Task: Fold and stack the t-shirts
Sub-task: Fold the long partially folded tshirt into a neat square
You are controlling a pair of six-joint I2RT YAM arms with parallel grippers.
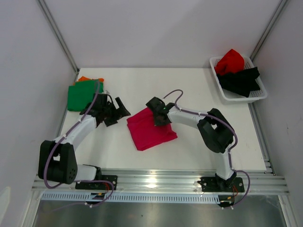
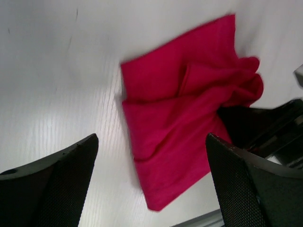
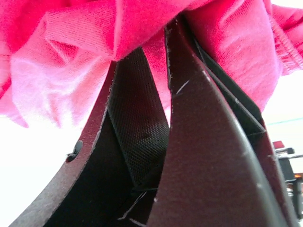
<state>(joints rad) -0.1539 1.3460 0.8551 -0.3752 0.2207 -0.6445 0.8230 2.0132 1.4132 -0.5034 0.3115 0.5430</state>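
A magenta-pink t-shirt [image 1: 149,132] lies partly folded in the middle of the table, with its far right corner bunched up. My right gripper [image 1: 158,114] is shut on that bunched corner; in the right wrist view the pink cloth [image 3: 71,56] is pinched at the tips of my right gripper [image 3: 156,52]. My left gripper [image 1: 117,113] hangs open just left of the shirt, holding nothing. The left wrist view shows the shirt [image 2: 175,123] beyond my wide-open left gripper [image 2: 151,139] and the dark right gripper [image 2: 265,127] at the shirt's edge.
A folded green t-shirt [image 1: 83,94] lies on an orange one [image 1: 84,78] at the back left, behind the left arm. A white lattice basket [image 1: 236,98] at the back right holds a red t-shirt [image 1: 229,60] and a black one [image 1: 241,79].
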